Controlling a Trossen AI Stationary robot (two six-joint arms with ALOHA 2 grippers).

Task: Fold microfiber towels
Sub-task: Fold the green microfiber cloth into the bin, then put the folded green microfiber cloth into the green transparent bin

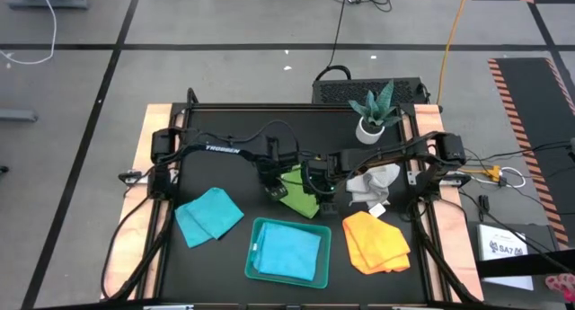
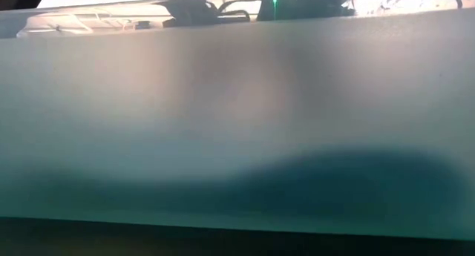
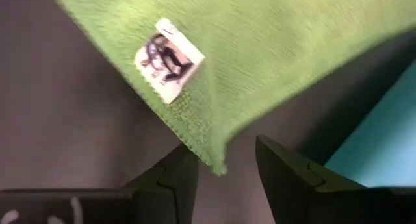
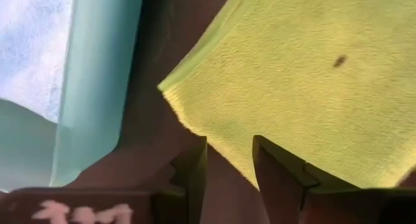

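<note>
Both grippers, left gripper and right gripper, stand spread over the green towel; best lift clear without snagging its edge.

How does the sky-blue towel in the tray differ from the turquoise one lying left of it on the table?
The sky-blue towel in the tray lies flat and slightly askew in the teal tray, not quite filling it. The loose turquoise towel sits on the bare black table, turned at an angle, with uneven edges and a visible fold. The one in the tray is bluer, both are similar in size, and neither end effector touches them.
</note>
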